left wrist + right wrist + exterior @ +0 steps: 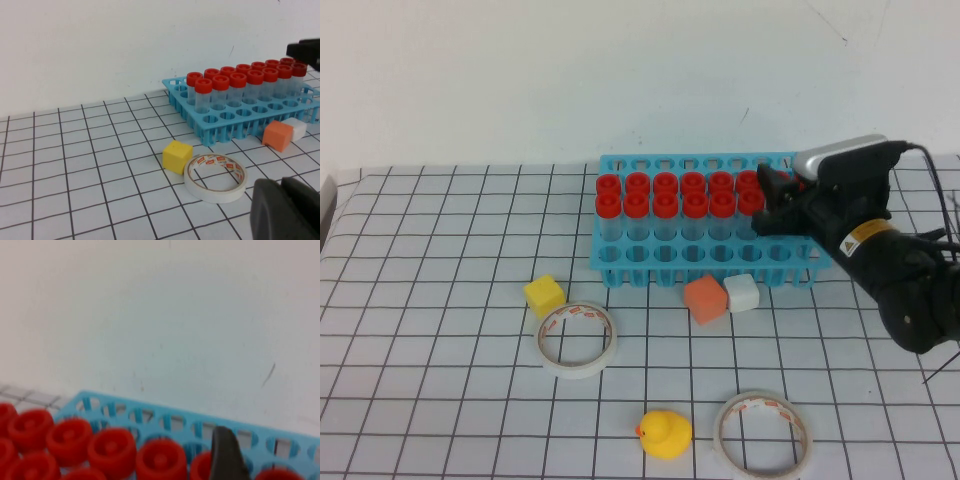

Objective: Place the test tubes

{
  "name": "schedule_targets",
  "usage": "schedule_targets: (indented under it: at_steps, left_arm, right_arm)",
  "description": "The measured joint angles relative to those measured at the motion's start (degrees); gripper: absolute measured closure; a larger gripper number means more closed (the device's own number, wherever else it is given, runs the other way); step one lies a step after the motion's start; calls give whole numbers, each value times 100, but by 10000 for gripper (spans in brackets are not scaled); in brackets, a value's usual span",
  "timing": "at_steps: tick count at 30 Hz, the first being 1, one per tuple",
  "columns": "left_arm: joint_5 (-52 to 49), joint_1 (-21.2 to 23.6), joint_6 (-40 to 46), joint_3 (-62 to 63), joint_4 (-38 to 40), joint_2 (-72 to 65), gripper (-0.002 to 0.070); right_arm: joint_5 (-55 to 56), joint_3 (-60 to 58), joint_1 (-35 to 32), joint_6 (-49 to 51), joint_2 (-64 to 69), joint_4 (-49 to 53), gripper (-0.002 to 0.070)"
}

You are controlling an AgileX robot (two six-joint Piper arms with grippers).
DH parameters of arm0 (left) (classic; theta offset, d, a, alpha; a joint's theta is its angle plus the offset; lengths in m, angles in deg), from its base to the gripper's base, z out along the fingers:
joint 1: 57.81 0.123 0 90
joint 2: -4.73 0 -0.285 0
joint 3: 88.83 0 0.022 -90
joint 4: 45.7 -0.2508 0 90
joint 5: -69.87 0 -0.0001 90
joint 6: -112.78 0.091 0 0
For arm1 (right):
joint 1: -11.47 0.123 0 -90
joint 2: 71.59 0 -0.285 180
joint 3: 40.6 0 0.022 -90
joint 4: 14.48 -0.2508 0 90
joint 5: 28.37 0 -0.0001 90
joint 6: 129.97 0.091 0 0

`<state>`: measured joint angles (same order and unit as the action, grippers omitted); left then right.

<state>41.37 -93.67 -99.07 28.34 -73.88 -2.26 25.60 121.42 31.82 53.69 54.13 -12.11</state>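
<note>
We have the right pincer (767,203) at the right end of the blue rack (620,272), level with the red caps of the test tubes (680,205). These stand upright in two rows along the back half of the rack, and the front holes are empty. The jaws stand apart and we see a red-capped tube held between them. The end tube is still in our grip, so we judge this to be the lowering-in.

To do it well, we should seat the tube, let go and lift straight up until we are clear of the caps and only then swing away. A sideways pull could catch a neighbouring cap or drag the light rack across the table (420,300).

The left pincer (281,192) waits well back from the tape rolls (216,177), its jaws together and holding nothing.

As for writing, the roll's inner core carries red print and the right arm bears a yellow warning sticker (860,238). We can read neither.
</note>
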Motion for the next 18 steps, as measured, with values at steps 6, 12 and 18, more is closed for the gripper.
schedule_targets:
  at_steps: [6,12,18]
  left_arm:
    - [0,0,0,0,0,0,676]
    - [0,0,0,0,0,0,676]
    - [0,0,0,0,0,0,676]
  right_arm:
    - [44,-377,0,149,-823,-3,305]
    - [89,-1542,0,173,-2679,171,595]
    - [-128,-2612,0,243,-4260,1224,670]
